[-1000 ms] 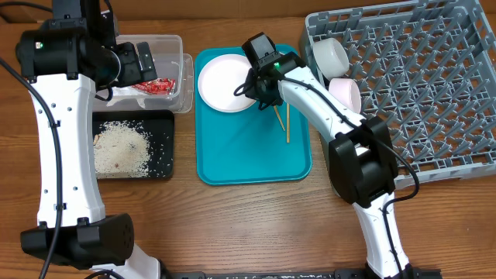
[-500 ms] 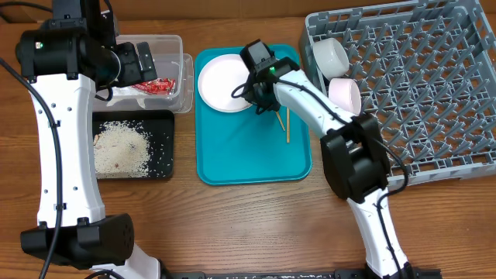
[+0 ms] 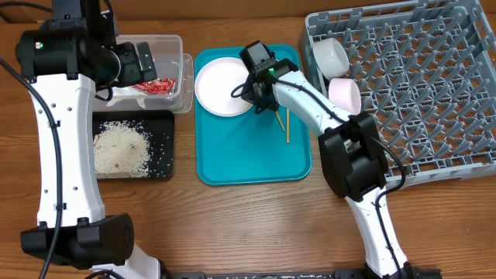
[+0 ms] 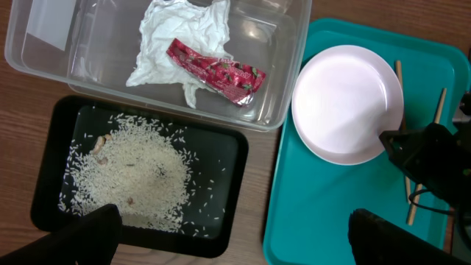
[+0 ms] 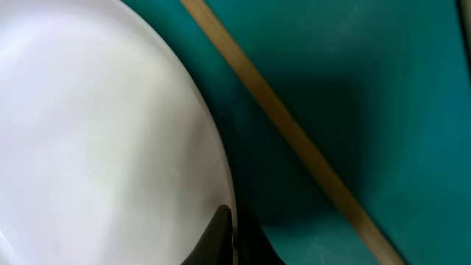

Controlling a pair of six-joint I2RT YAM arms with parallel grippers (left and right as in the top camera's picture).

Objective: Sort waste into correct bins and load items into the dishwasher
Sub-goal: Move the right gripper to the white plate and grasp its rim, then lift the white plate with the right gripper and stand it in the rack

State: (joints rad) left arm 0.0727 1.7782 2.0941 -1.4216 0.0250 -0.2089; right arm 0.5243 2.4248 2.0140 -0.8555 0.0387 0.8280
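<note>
1. Where the teal tray [image 3: 248, 159] sits at the middle of the bench's far edge, the plate [image 3: 221, 87] lies in its far-left corner.
2. The right gripper [image 3: 252, 87] pinches the plate's right rim, pressed together on it.
3. 2 chopsticks [image 3: 283, 124] lie on the tray, just right of the plate.
4. Toward the bench's far-left corner, the left gripper [image 3: 147, 62] hangs spread wide above the clear tub [image 3: 182, 74] and black tray [image 3: 163, 167].
</note>
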